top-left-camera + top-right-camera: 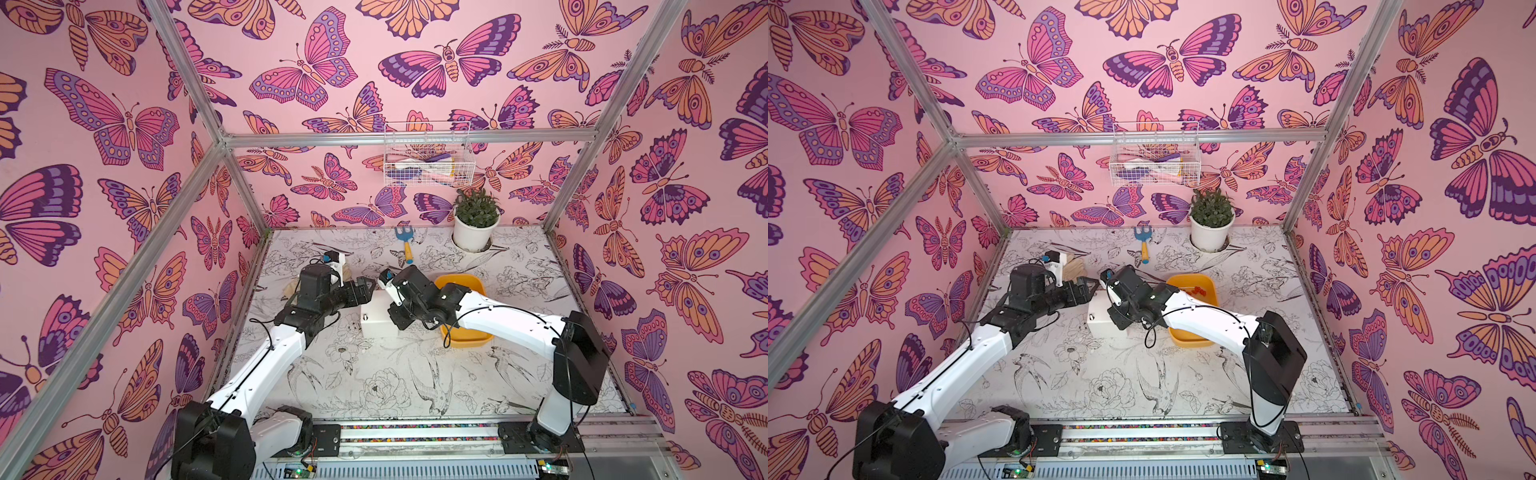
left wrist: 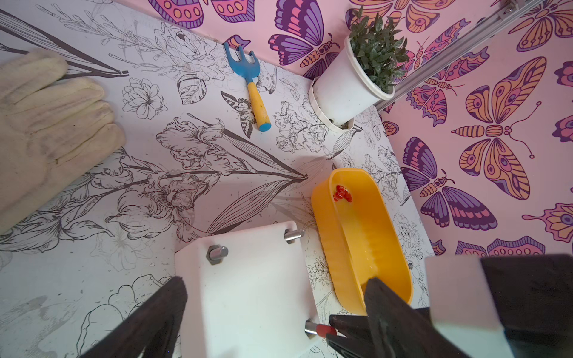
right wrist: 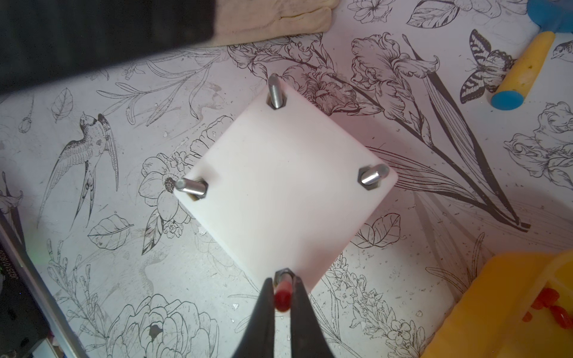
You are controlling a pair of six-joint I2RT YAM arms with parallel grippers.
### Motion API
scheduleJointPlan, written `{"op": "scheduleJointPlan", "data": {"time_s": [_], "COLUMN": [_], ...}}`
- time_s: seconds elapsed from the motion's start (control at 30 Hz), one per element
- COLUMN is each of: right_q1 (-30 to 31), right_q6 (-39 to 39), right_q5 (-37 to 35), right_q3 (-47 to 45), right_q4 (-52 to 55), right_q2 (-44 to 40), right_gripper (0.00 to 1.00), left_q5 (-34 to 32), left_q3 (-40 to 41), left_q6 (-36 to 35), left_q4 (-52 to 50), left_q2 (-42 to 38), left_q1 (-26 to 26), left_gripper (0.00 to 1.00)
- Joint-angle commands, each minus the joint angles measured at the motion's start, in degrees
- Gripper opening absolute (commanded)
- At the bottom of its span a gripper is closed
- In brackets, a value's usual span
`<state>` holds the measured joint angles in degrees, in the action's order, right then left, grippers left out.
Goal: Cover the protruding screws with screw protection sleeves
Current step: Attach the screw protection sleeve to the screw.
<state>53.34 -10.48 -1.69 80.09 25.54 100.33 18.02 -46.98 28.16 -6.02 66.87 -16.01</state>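
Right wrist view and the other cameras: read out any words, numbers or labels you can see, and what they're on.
Nothing legible anywhere.
Dark strip beside the table, right wrist view: a line of pale characters, too small and blurred to read.
White box, yellow tray, plant pot, toy rake: no lettering visible.

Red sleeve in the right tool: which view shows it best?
Right wrist view: the red sleeve shows end-on, pinched by the right tool, at the screw. Left wrist view shows it side-on; both top views hide it.
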Motion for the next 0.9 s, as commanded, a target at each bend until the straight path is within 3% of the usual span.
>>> {"op": "scheduleJointPlan", "data": {"time_s": [0.0, 0.43, 0.87], "right_q1": [0.4, 0.4, 0.4], "right_q6": [-0.2, -0.2, -0.2], "right_q5": [-0.3, -1.3, -1.1], "right_q3": [0.9, 0.8, 2.1], "right_q4": [1.4, 0.8, 2.1], "right_q2": [0.5, -1.6, -3.8], "right_gripper": [0.15, 0.28, 0.24], "left_q5": [0.3, 0.2, -0.1], "left_q3": [1.0, 1.1, 2.0], "left_q6": [0.1, 0.1, 0.5], "left_q4": [0.4, 0.6, 0.6], "left_q2": [-0.8, -1.2, -1.7], "left_q1": [0.5, 0.6, 0.7], "left_gripper": [0.92, 0.92, 0.92]}}
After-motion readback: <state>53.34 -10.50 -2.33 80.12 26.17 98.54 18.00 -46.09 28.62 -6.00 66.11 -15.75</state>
